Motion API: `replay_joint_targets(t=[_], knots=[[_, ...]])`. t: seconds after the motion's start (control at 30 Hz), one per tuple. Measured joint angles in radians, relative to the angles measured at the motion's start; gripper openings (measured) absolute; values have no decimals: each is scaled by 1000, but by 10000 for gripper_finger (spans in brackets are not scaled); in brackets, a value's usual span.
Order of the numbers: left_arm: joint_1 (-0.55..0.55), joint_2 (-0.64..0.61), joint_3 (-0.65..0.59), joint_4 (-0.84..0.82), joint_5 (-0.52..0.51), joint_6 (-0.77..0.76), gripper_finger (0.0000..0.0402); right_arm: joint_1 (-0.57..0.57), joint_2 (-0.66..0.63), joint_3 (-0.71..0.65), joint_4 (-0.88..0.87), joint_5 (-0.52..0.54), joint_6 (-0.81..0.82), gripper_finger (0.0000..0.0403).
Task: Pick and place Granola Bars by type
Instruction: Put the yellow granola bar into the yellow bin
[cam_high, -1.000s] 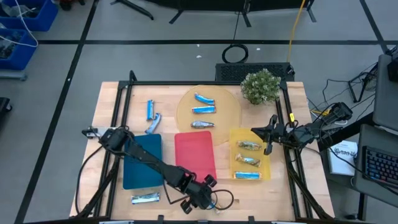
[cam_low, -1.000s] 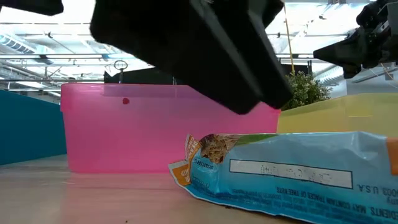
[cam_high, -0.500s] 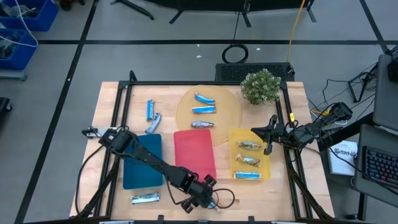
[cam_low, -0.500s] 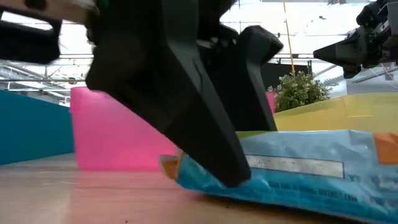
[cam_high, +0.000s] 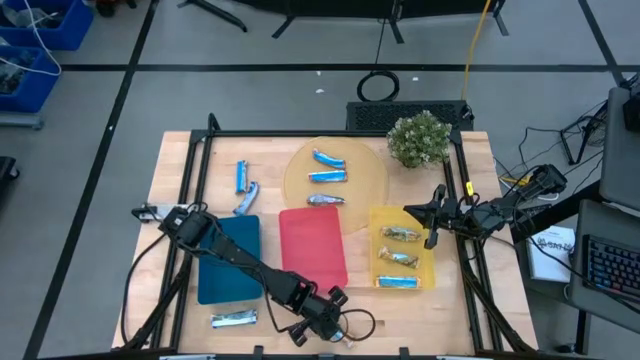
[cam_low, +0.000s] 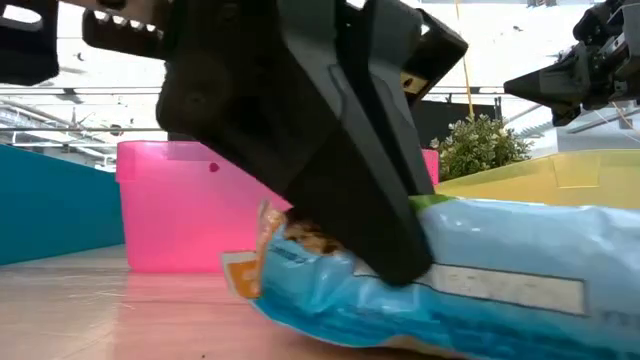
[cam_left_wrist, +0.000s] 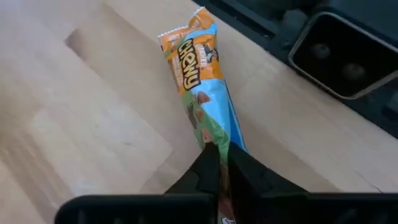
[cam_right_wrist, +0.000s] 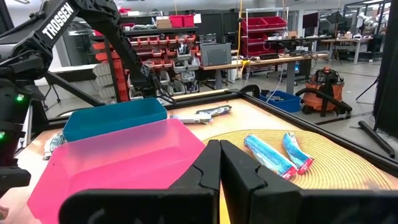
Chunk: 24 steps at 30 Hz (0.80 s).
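Note:
A granola bar (cam_left_wrist: 198, 68) in a light blue, orange and green wrapper lies on the wood near the table's front edge. My left gripper (cam_left_wrist: 219, 155) is shut on it. In the high view my left gripper (cam_high: 325, 325) hides part of the bar. My right gripper (cam_high: 432, 226) hangs shut over the yellow tray (cam_high: 378, 222), which holds three bars. Three more bars lie on the tan disc (cam_high: 300, 170), two bars (cam_high: 241, 177) on the wood at the far left, and one bar (cam_high: 234, 319) at the near left. My left gripper pinches the bar's two long sides (cam_left_wrist: 214, 134) between its two fingers, partway along the wrapper. The fingers (cam_low: 375, 210) slant down from above and lie across the bar. The wrapper is squeezed in at the pinch. The bar's underside (cam_low: 330, 335) stays low at the table.
A blue tray (cam_high: 230, 260) and a red tray (cam_high: 315, 250) lie side by side in the middle, behind the held bar. A potted plant (cam_high: 419, 138) stands at the far right. A black frame runs along the table's edges.
My left gripper has come down over the bar and shut on it. The wrapper has been squeezed in between the fingers, and its free end has crumpled and tipped up a little.

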Motion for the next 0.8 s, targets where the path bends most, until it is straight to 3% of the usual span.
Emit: replay_joint_targets(t=[0.3,0.5,0.6,0.8], knots=[[-22,-122,-2,51,-61,180,8,0,0,0,-1,0,0,0],[74,-275,1,161,-103,338,7,0,0,0,-6,0,0,0],[202,-296,2,208,-31,304,7,0,0,0,-6,0,2,0],[435,-212,-1,318,224,176,7,0,2,0,-9,0,3,0]])
